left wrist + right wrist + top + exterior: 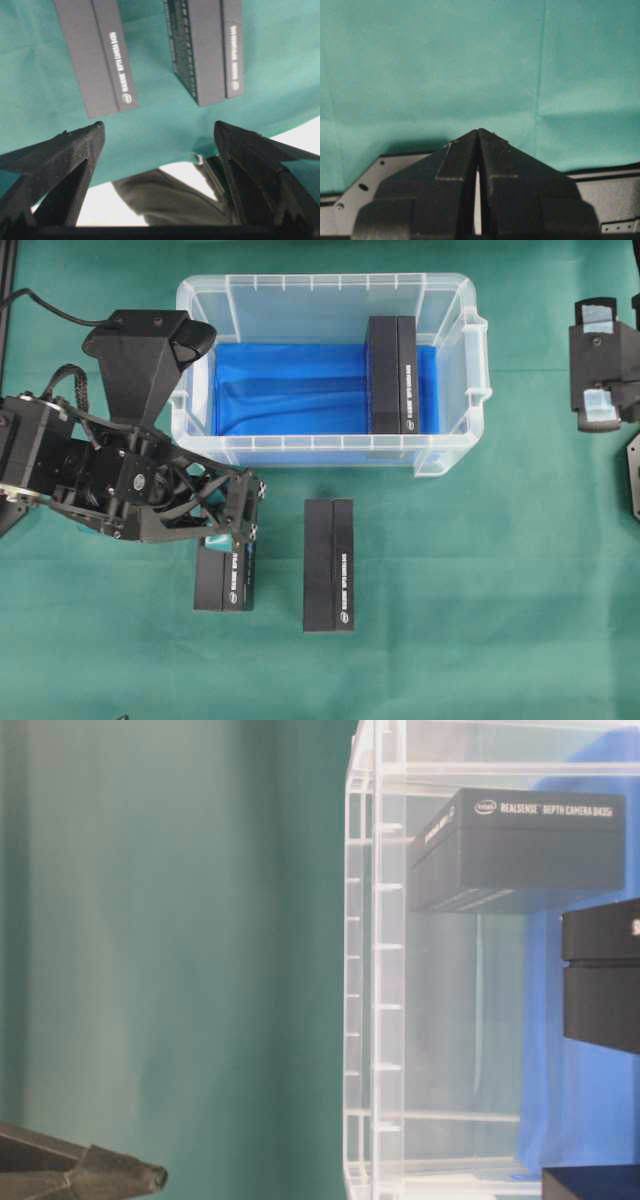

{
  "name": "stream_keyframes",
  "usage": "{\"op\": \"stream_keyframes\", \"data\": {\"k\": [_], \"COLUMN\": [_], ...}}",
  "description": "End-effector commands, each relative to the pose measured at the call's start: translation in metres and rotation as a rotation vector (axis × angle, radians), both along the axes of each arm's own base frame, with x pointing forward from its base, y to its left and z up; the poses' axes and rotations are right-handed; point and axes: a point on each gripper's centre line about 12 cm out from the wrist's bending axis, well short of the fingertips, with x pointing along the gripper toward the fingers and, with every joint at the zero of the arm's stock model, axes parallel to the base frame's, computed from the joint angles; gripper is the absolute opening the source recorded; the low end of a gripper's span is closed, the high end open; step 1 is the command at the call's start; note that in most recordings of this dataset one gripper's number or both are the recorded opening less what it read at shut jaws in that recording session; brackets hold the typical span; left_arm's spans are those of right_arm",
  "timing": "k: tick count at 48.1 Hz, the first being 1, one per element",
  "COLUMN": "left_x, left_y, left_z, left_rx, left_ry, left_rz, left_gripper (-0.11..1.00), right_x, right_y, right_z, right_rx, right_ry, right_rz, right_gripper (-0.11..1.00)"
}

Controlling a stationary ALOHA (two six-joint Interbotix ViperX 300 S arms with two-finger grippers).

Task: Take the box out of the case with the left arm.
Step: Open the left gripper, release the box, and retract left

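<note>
The clear case (455, 360) with a blue floor sits at the back of the green table, and one black box (392, 375) stands inside it at the right end. That box (520, 845) shows through the case wall (375, 970) in the table-level view. Two more black boxes lie outside, in front of the case: one (328, 565) in the middle and one (225, 585) partly under my left gripper (245, 520). My left gripper (159, 130) is open and holds nothing, with both outside boxes (97, 52) (207, 47) lying beyond its fingertips. The right gripper (600, 370) is shut and holds nothing.
Green cloth (500, 620) covers the table. In the left wrist view the cloth's edge (150, 165) and pale floor show below the fingers. The right arm is parked at the far right edge, away from the case. A dark arm part (80, 1175) shows low in the table-level view.
</note>
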Motion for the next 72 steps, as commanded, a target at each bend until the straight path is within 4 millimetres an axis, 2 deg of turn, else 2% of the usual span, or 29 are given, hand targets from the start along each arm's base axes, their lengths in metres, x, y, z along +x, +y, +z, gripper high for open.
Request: {"op": "stream_keyframes", "data": {"k": [1,10,29,42,53,72], "left_x": [-0.005,-0.023,-0.083,-0.088,-0.092,-0.099], "left_y": [0.001,-0.002,-0.004,0.003,0.032,0.106], "left_z": [0.01,0.004,-0.009,-0.008,-0.009,-0.006], "left_rx": [-0.005,-0.003,-0.004,-0.004,0.016,0.103], "left_ry": [-0.027,-0.01,0.006,0.001,0.045,0.048], "left_rz": [-0.003,-0.02,-0.077,-0.06,0.01,0.041], "left_gripper": [0.97,0.97,0.97,0.97,0.96,0.93], "right_x": [0.001,0.001,0.001,0.001,0.001,0.001], "right_y": [0.0,0.0,0.0,0.0,0.0,0.0], "right_z": [0.005,0.004,0.005,0.005,0.005,0.005], "right_rx": [-0.001,-0.003,-0.003,-0.002,-0.002,-0.003], "right_ry": [-0.02,-0.019,-0.022,-0.022,-0.022,-0.022], "right_rz": [-0.001,-0.001,-0.001,-0.001,-0.001,-0.001], "right_gripper": [0.0,0.0,0.0,0.0,0.0,0.0]}}
